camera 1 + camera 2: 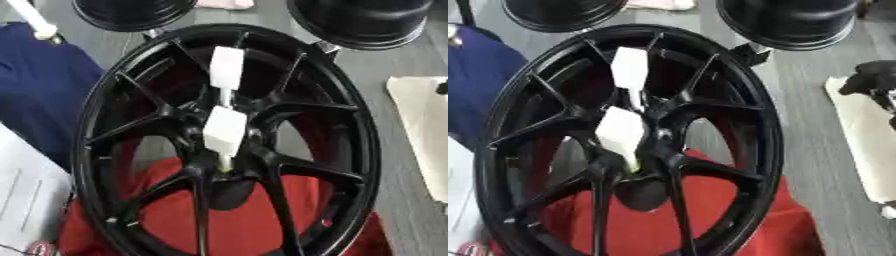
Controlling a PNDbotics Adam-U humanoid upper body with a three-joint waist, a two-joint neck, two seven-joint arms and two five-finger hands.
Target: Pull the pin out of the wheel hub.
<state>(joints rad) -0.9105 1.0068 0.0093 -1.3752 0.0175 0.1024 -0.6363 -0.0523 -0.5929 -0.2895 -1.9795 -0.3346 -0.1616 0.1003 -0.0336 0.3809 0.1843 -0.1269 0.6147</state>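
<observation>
Black alloy wheel hub [105, 150] lies face up with two white pins [225, 131] still seated near its centre, one above the other. No fingers reach them: only a dark hand [870, 80] shows at right, well apart, its grip impossible to judge. Reaching in appears next.
</observation>
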